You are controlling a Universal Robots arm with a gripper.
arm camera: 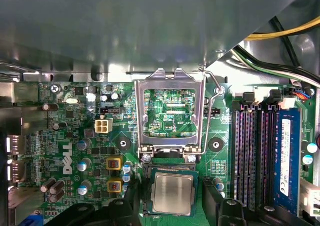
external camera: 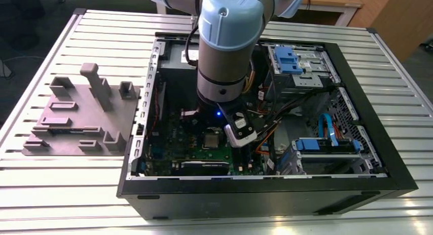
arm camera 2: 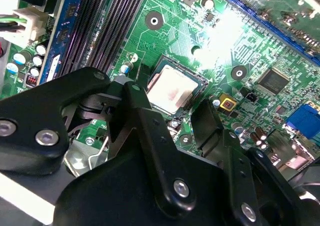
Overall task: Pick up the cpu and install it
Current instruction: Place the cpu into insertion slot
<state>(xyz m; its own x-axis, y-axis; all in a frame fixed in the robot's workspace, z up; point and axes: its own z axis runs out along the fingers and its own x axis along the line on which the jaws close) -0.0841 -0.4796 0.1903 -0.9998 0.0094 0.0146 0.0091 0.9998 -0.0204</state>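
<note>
Where the socket (arm camera 2: 182,69) lies open on the green motherboard (arm camera: 75,151), the cpu (arm camera: 172,195) sits flat inside it, silver top up and its edges square to the socket's black rim. The gripper (arm camera: 172,187) hangs just above with its jaws spread: one black finger (arm camera: 212,206) stands off each side of the chip, and in both wrist views neither seems to touch it. Just beyond the cpu, the socket's metal load frame (arm camera: 142,116) is swung up on its hinge, bare board showing through its window, and its wire lever (arm camera: 212,110) is raised alongside. Near the socket run the memory slots (arm camera: 252,156), the outermost holding a blue module (arm camera: 287,156).

In the exterior view the arm (external camera: 226,47) reaches down into the open computer case (external camera: 271,187), which lies on its side on a slatted metal table (external camera: 68,194). The case also holds drive cages with blue clips (external camera: 295,63) and loose cables (external camera: 325,126). A grey fixture block (external camera: 88,118) sits beside the case, toward the exterior view's left.
</note>
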